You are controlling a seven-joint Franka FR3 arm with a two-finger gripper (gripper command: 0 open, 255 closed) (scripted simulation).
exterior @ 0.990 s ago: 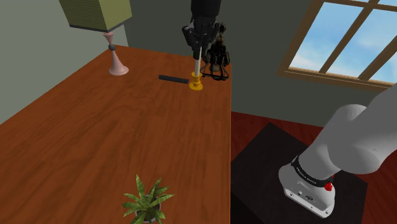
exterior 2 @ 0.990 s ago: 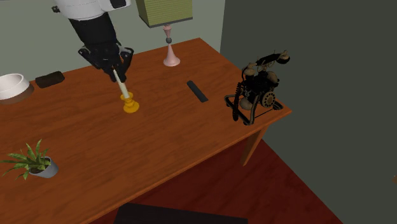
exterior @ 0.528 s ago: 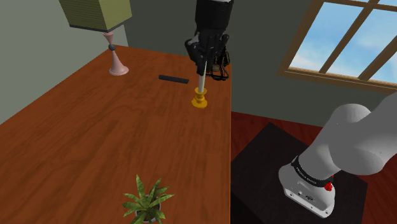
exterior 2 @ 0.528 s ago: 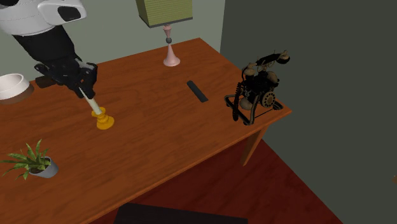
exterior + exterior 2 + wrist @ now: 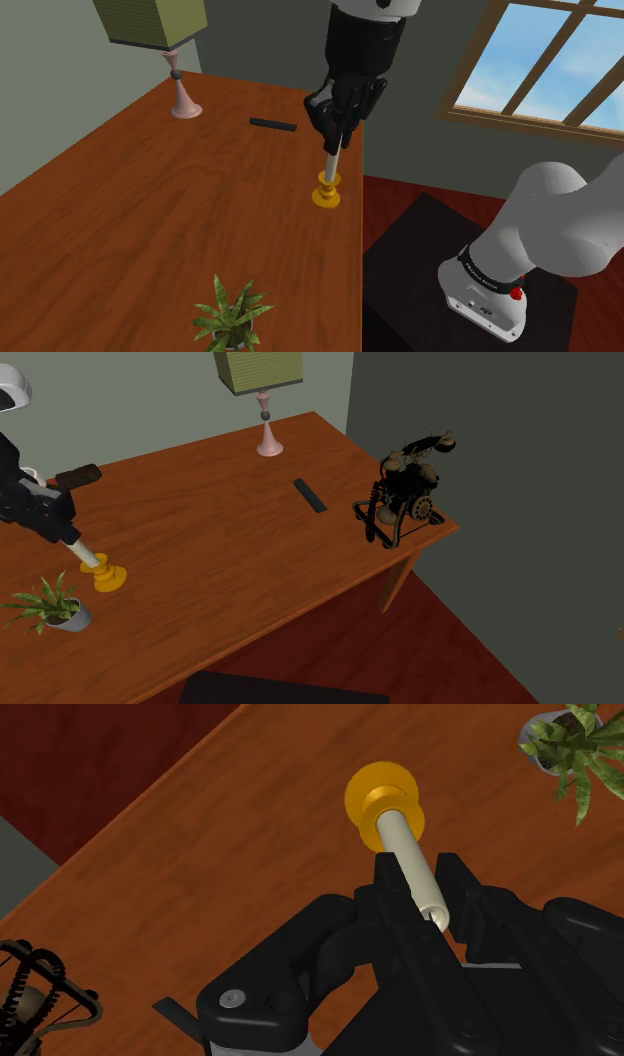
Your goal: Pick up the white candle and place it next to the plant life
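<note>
My fingers [image 5: 388, 882] are pinched shut on the white candle [image 5: 413, 864], one pad on each side of the upper part of the stick. I grip it high so that its yellow holder [image 5: 381, 797] hangs free below me and can meet the wood first when I set it down. Taking it by the stick also leaves the wide foot in plain sight beneath my hand.

In the shoulder view, the candle [image 5: 333, 164] sits just right of the frame's centre, over the bench [image 5: 150, 210] and close to its right-hand edge. In the second exterior view it is at the far left [image 5: 88, 556], with the holder [image 5: 106, 578] just up and to the right of the potted plant [image 5: 50, 608]. The two are near each other but not touching. I cannot tell whether the holder's foot rests on the wood or hangs just clear of it.

The candle's long axis is close to upright, running from my fingers down to the bench, holder end lowest and tip end tucked between my pads. It is not quite plumb. In the second exterior view the foot trails toward the lower right. In the shoulder view the stick leans only slightly, with the foot a touch left of the grip. I judge this tilt small enough for the foot to land flat beside the plant.
</note>
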